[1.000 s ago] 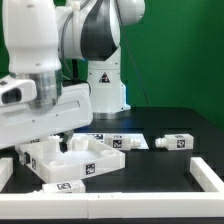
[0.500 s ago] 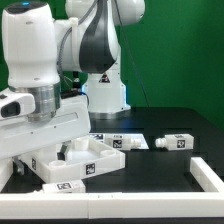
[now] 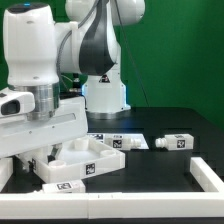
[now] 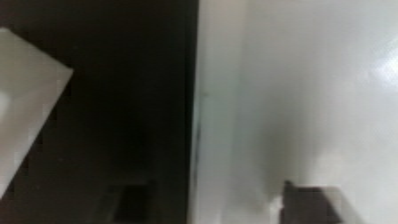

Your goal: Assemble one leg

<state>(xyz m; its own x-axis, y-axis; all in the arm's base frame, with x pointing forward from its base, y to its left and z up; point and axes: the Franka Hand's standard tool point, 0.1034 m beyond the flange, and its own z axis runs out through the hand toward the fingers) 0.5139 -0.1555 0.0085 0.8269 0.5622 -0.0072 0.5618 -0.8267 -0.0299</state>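
- My arm (image 3: 35, 50) is white, with dark grey bands at its joints.
- The tabletop (image 3: 150, 178) is black.
- The furniture panel (image 3: 85, 158) is white, and its tags (image 3: 88, 168) are black-and-white squares.
- The leg (image 3: 176, 143) is white, tagged likewise.
- The backdrop (image 3: 180, 50) is green.

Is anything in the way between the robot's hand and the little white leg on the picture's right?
Yes. The gripper is down at the big white part, and another white piece lies between it and that leg in the exterior view. Lifting up first would probably clear both.
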